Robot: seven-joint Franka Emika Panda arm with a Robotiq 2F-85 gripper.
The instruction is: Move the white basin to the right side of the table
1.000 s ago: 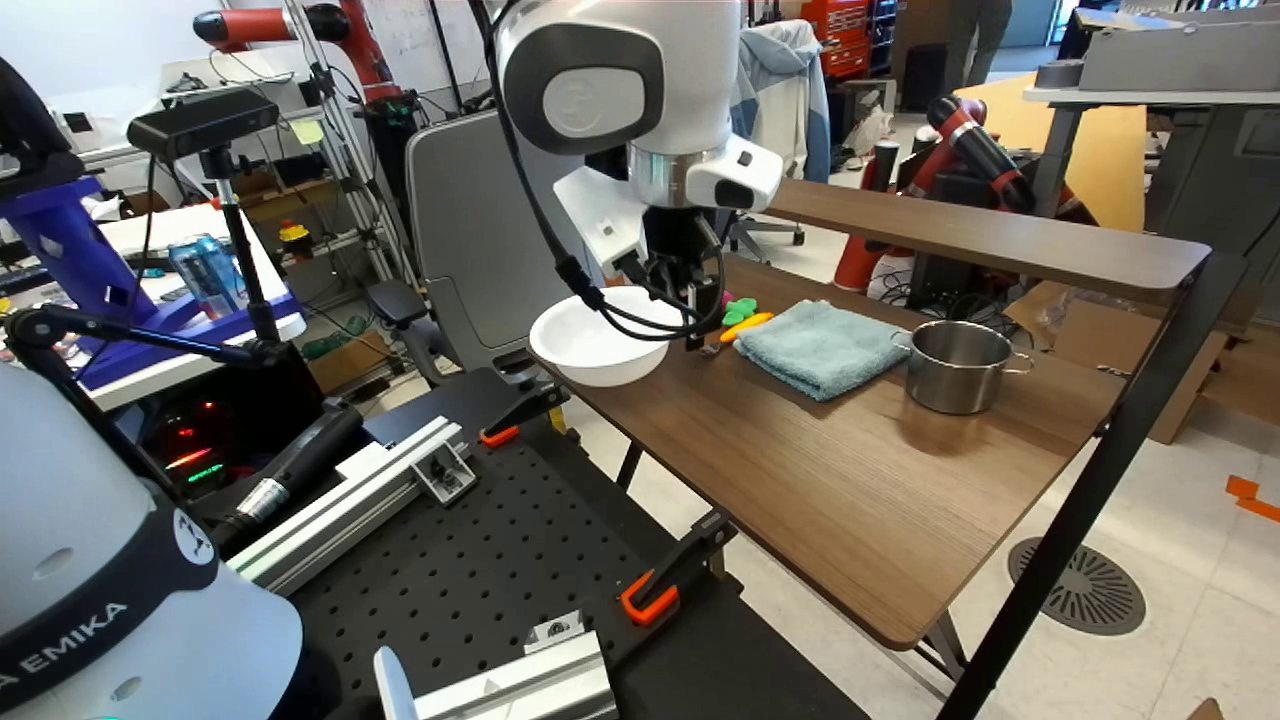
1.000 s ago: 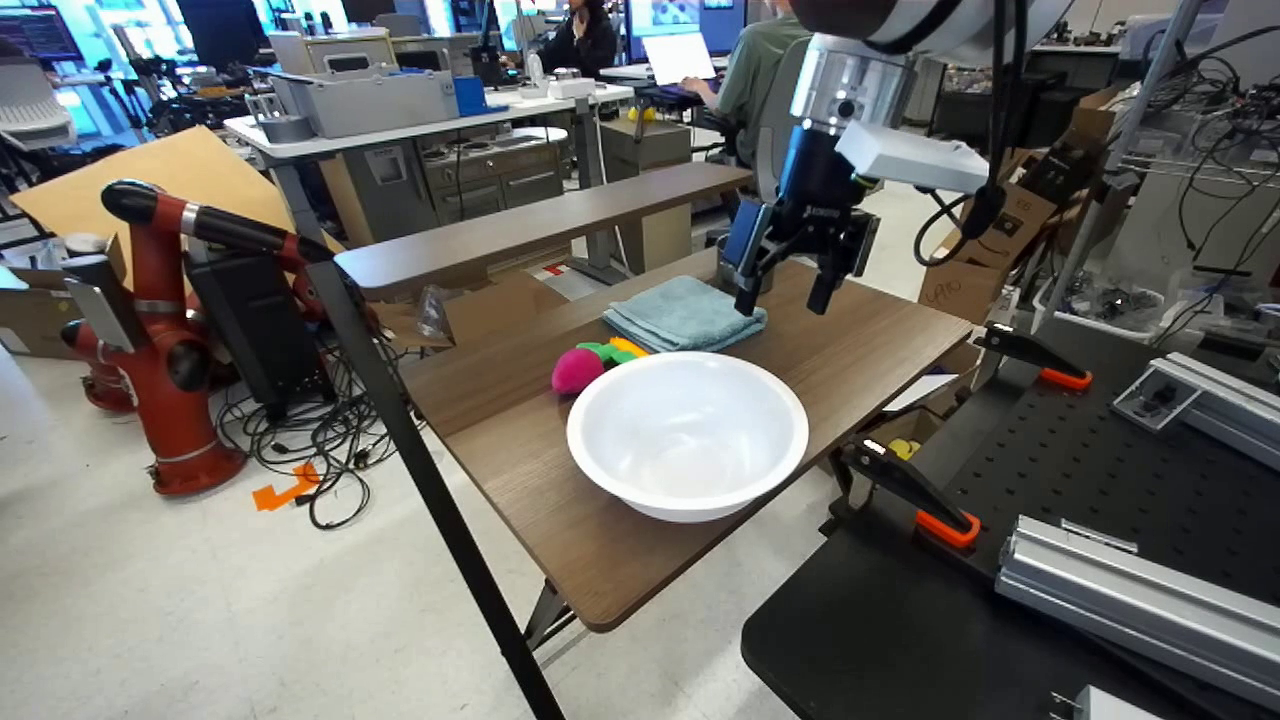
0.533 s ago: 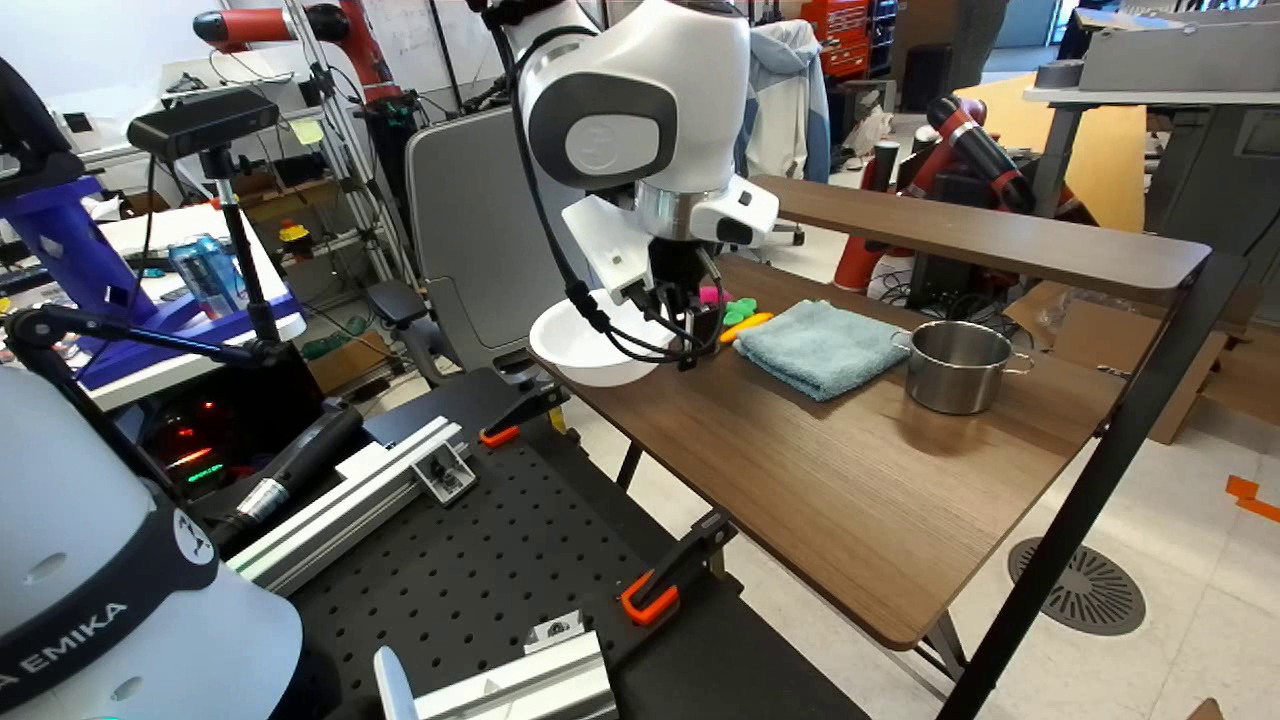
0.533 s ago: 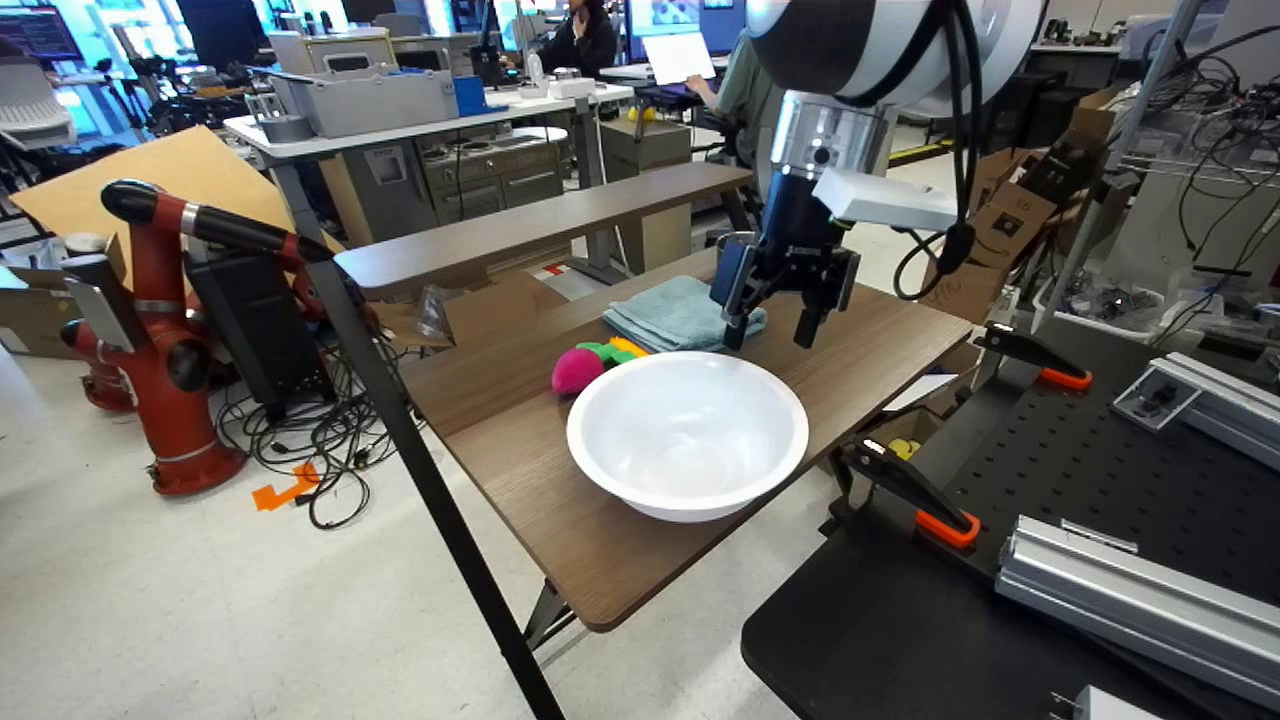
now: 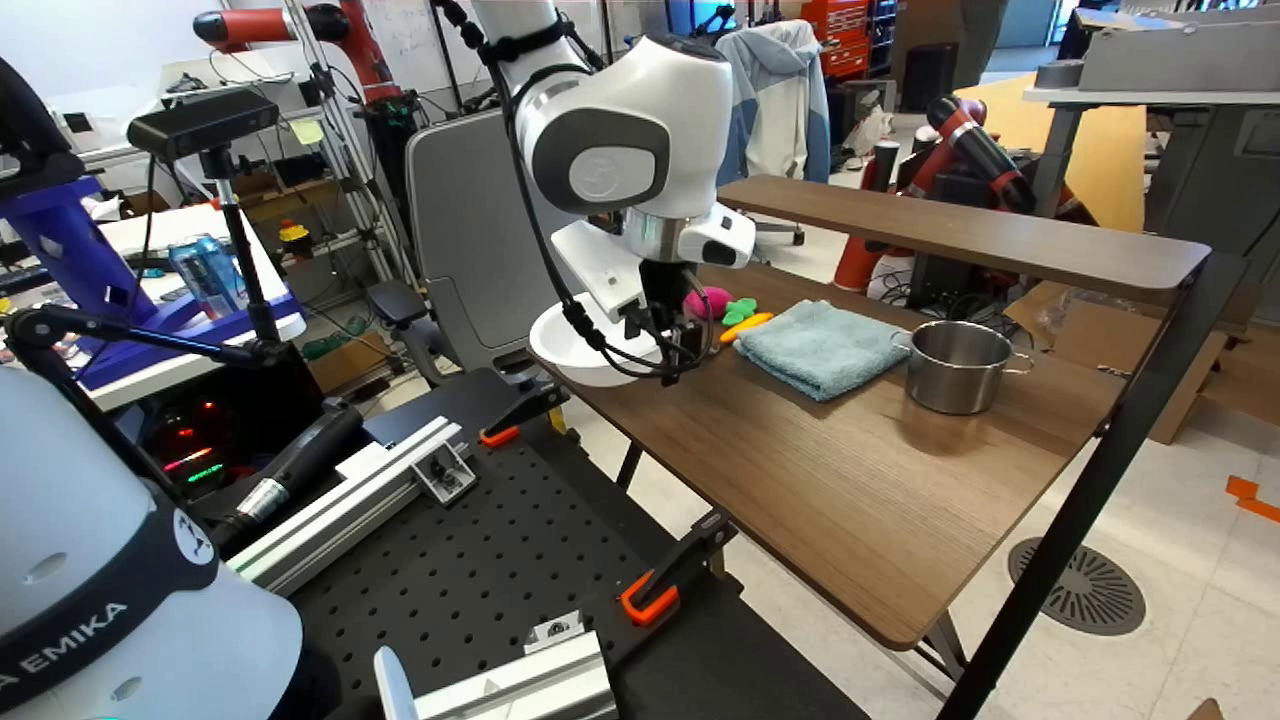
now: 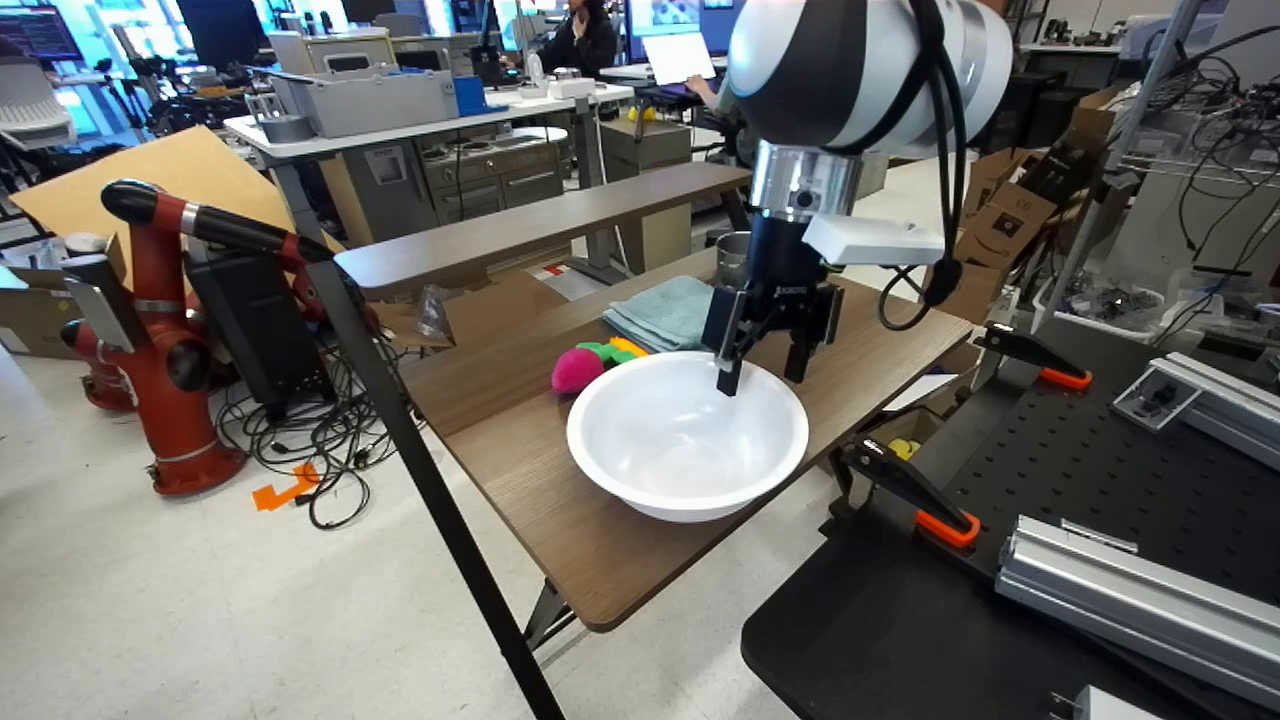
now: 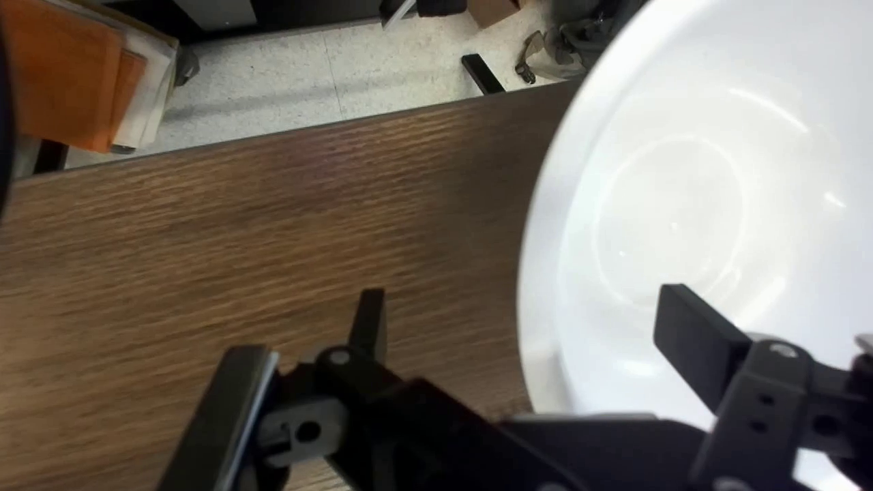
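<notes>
The white basin (image 5: 578, 350) is a wide round bowl resting upright on the brown wood-grain table (image 5: 800, 480). In an exterior view the basin (image 6: 680, 450) sits near one end of the table (image 6: 500, 460). My gripper (image 6: 762, 378) is open and empty, pointing down at the basin's rim. In the wrist view the gripper (image 7: 522, 303) has one finger over the inside of the basin (image 7: 655, 204) and the other over bare tabletop (image 7: 239, 259), with the rim between them. Whether the fingertips are below rim height I cannot tell. In an exterior view the gripper (image 5: 675, 375) partly hides the basin.
A folded blue-green towel (image 5: 820, 350) and toy vegetables (image 5: 745, 325) lie beside the basin. A metal pot (image 5: 958, 368) stands farther along the table. A raised wooden shelf (image 5: 960, 225) runs along one edge. Clamps (image 6: 910, 490) sit on the black robot bench (image 6: 860, 620).
My gripper has come down and moved toward the basin, from above the table beside it to its rim. It has stayed open. The basin and the other objects have not moved.
</notes>
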